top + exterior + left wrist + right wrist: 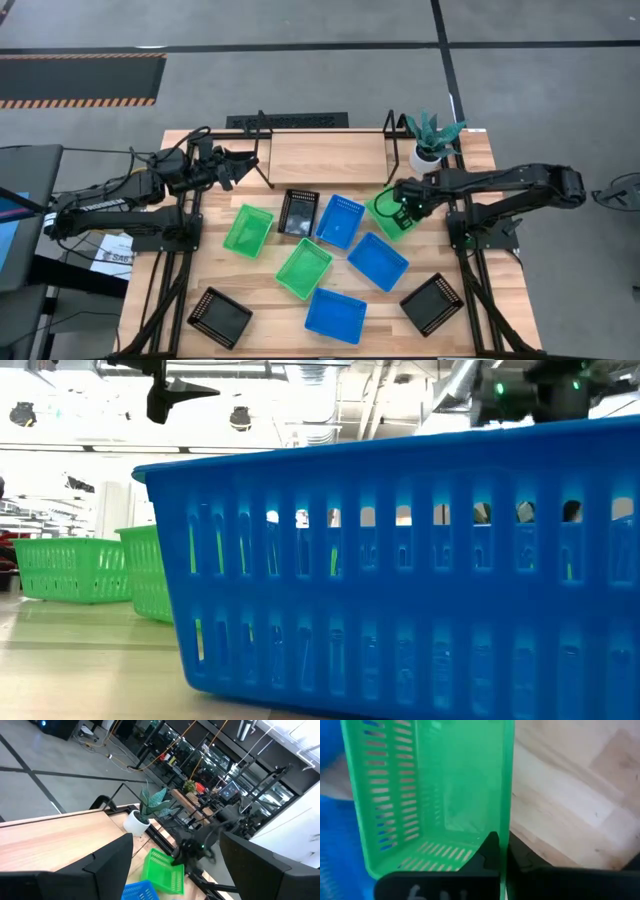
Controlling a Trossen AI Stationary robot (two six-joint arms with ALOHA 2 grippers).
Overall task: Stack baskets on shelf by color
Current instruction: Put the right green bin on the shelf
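Blue basket fills the low view, its slotted plastic wall glossy. From above, the right claw is clenched on a green basket near the white pot; the shelf stands behind, and the left claw, released, waits beside it. Right wrist: thin green rim pinched between fingers; I'd lift level, slowly, so the flexible wall doesn't slip

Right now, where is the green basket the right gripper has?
In the high view the green basket sits on the table's right side, just below the white pot, beside a blue basket; the right gripper is shut on its wall.
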